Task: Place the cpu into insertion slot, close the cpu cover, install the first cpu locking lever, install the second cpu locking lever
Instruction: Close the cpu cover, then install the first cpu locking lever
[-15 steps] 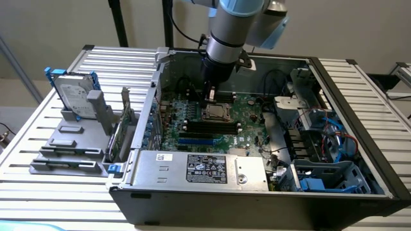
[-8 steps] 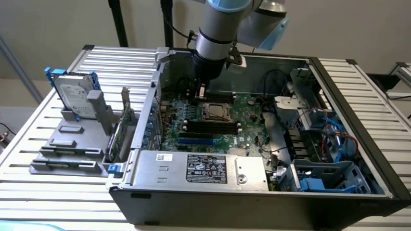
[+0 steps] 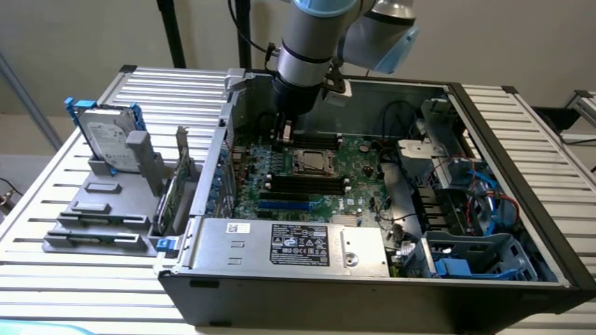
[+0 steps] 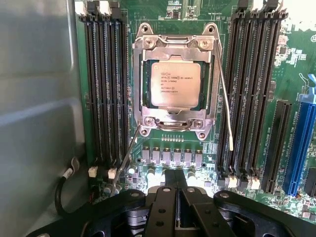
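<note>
the gripper (image 4: 177, 180) is pinched fully shut on nothing, hanging over the motherboard (image 4: 163, 10) near the socket. the cpu (image 4: 175, 85) lies flat in the insertion slot (image 4: 144, 106), mid-board between two banks of memory slots (image 4: 103, 89), with the cpu cover (image 4: 138, 79) down around it. both locking levers (image 4: 224, 108) stand loose, angled off the socket's sides.
</note>
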